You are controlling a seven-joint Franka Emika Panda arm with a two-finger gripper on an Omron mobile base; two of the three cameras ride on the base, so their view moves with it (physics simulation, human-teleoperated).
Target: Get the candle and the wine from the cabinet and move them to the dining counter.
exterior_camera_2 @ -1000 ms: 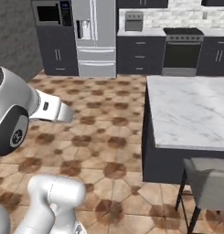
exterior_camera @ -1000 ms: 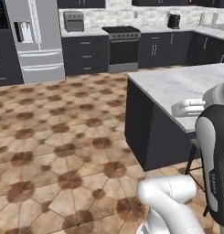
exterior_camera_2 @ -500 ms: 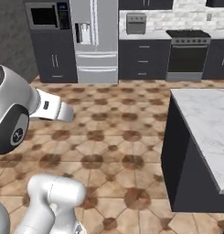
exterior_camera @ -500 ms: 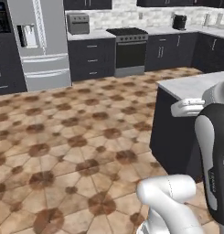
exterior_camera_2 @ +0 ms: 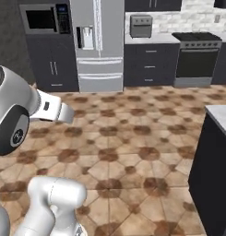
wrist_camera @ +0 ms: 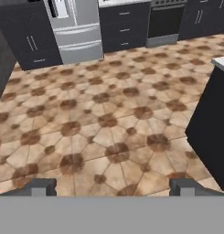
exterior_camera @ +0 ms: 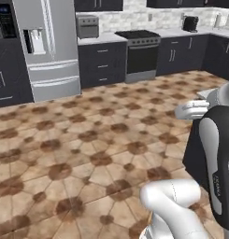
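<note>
- Your gripper (wrist_camera: 113, 186) has its two fingertips (wrist_camera: 40, 186) spread wide apart, with nothing between them; it looks down over patterned brown floor tiles (wrist_camera: 104, 119).
- The dining counter (exterior_camera_2: 220, 115) sits at the right edge of the right base view, a corner of white marble top on a dark base; in the hand view that same corner (wrist_camera: 221, 64) is at the right.
- Across the floor you face a steel fridge (exterior_camera: 46, 46), with a row of dark low cabinets (exterior_camera: 103, 63) and a black oven (exterior_camera: 142, 56) to its right.
- A microwave (exterior_camera_2: 40, 18) is set into the dark tall unit left of the fridge.
- A small toaster oven (exterior_camera_2: 141, 25) stands on the worktop between fridge and oven.
- You cannot see the wine or the candle from here.
</note>
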